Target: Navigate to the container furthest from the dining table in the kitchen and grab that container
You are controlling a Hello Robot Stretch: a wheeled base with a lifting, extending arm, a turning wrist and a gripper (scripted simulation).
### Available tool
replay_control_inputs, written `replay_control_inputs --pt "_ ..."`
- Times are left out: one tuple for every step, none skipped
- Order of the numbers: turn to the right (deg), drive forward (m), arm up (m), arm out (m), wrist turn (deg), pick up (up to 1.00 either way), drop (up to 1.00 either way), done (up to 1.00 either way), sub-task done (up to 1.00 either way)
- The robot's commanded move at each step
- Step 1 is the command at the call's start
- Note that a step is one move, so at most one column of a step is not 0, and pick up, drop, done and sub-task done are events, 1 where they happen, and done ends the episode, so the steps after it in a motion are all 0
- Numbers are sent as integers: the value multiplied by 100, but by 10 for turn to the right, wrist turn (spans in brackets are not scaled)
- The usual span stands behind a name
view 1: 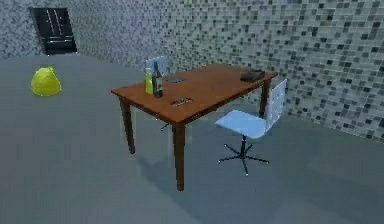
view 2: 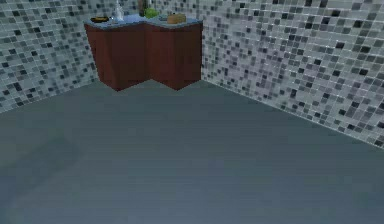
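A brown wooden table (view 1: 215, 85) stands in the middle of the forward view, with a tall dark bottle (view 1: 154, 74), a small yellow-green thing (view 1: 149, 87) and several flat dark items (view 1: 252, 75) on it. In the arm side view a red-brown corner counter (view 2: 145, 55) stands at the far wall; small things sit on its top, among them a dark bowl-like shape (view 2: 100, 19), a pale upright item (view 2: 119, 13), a green blob (view 2: 151, 12) and a tan object (view 2: 176, 16).
A light blue swivel chair (view 1: 250, 125) stands by the table's right side. A yellow beanbag (view 1: 45, 82) lies on the floor at far left, below a dark cabinet (view 1: 53, 30) on the tiled wall. Grey floor lies bare before the counter.
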Motion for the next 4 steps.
replay_control_inputs --pt "0 40 0 0 0 0 0 0 0" --pt "60 0 0 0 0 0 0 0 0" --pt "0 35 0 0 0 0 0 0 0" --pt "450 0 0 0 0 0 0 0 0"
